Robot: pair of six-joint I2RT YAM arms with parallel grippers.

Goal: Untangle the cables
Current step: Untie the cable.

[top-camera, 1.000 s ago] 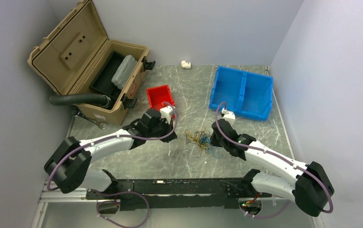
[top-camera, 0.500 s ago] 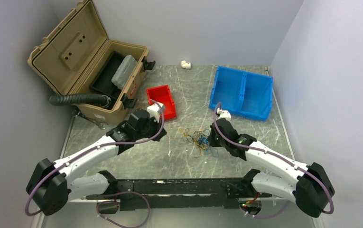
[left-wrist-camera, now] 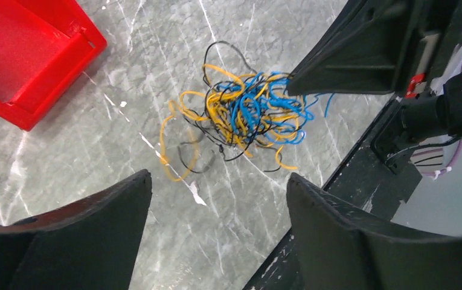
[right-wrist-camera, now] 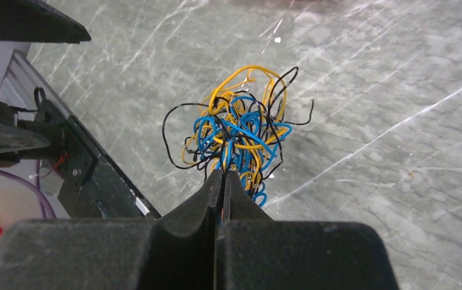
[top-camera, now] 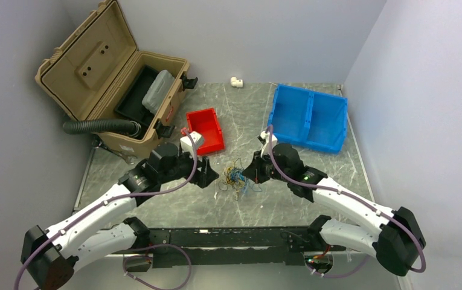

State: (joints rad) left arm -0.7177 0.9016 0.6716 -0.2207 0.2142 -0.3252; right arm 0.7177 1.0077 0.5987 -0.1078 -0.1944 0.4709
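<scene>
The cables (top-camera: 235,177) are one small tangle of orange-yellow, blue and black wire loops held up above the grey marbled table (top-camera: 174,199), between my two grippers. My right gripper (right-wrist-camera: 223,174) is shut on strands at the tangle's near side; the bunch (right-wrist-camera: 240,136) fans out just beyond its tips. It reaches in from the right (top-camera: 253,172). My left gripper (left-wrist-camera: 219,178) stands wide open with only bare table between its fingers, short of the tangle (left-wrist-camera: 246,118). In the top view the left gripper (top-camera: 207,172) sits just left of the cables.
A red bin (top-camera: 205,130) lies just behind the left gripper. A blue two-compartment bin (top-camera: 307,116) stands at the back right. An open tan case (top-camera: 110,78) with a black ribbed hose (top-camera: 98,126) fills the back left. A black rail (top-camera: 216,238) runs along the near edge.
My left gripper has opened and let go of the strand it was pulling, and now points at the tangle. My right gripper has carried the tangle a little to the left.
</scene>
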